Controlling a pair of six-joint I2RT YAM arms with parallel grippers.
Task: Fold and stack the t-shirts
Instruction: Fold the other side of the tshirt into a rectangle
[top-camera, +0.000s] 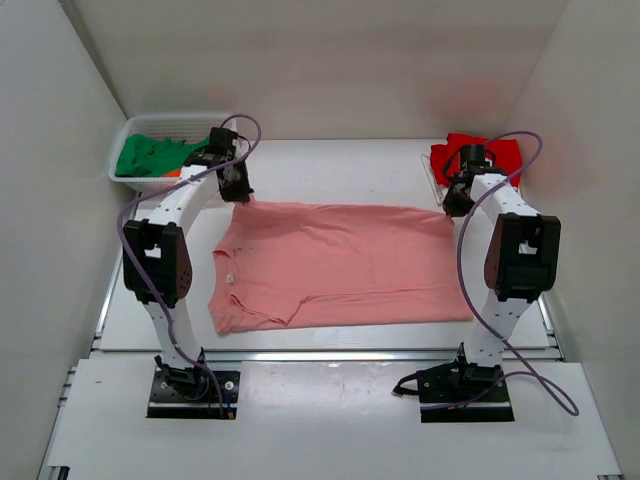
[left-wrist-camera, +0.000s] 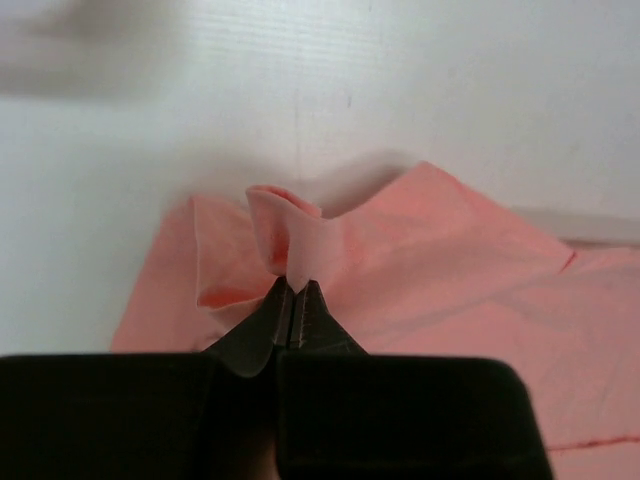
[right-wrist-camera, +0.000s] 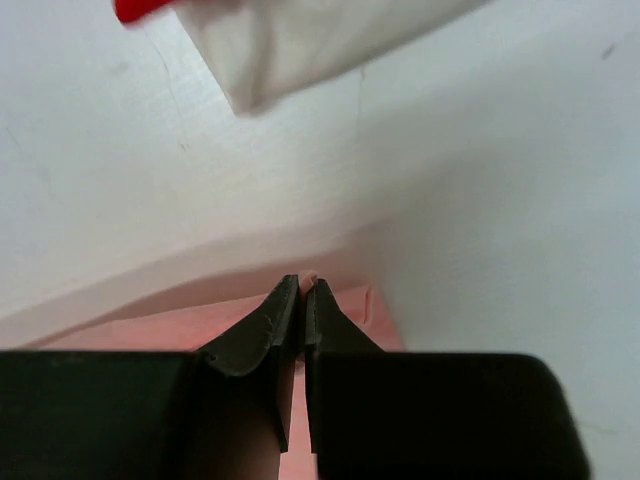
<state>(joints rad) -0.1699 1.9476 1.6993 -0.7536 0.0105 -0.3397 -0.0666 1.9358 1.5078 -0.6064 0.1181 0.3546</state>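
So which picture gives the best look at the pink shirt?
The top view: the whole pink shirt is spread out there, its far edge held up by both tools. The left wrist view shows a bunched corner pinched in the left tool and only part of the shirt beyond it; the right wrist view shows just a pink sliver at the right tool's closed tips.

White table (top-camera: 330, 170) — salmon-pink t-shirt (top-camera: 340, 265) spread out, mesh basket (top-camera: 114, 168) far-left corner
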